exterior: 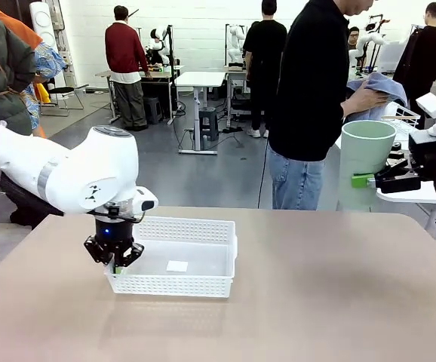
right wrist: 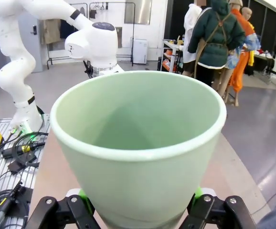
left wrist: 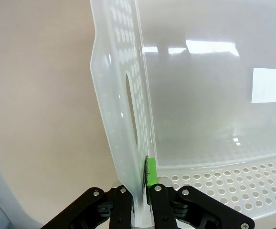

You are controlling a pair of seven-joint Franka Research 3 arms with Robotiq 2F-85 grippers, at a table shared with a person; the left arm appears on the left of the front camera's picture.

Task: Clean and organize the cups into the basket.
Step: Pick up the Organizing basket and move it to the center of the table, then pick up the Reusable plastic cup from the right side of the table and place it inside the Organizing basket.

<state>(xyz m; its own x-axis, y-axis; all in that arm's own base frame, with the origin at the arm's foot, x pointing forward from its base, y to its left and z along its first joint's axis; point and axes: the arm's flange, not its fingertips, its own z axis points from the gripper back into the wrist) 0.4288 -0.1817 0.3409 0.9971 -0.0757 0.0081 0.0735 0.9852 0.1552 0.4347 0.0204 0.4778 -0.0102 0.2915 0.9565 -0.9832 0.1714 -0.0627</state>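
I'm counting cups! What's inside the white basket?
No cups yet: the green cup sits in the right gripper. The basket holds just a small white square on its floor. The left gripper, shut on the side wall, covers a bit of that corner.

The left arm enters from nine o'clock, wrist pointing straight down, its left gripper (exterior: pixel 114 264) pinched tight on the basket (exterior: pixel 203 283) wall. At three o'clock, the right gripper (exterior: pixel 365 179) lies level, jaws spread around the mint cup (exterior: pixel 366 151).

No legible words, brands or numbers anywhere. Only a white sticker (exterior: pixel 177 265) on the basket (exterior: pixel 180 287) floor, seemingly blank.
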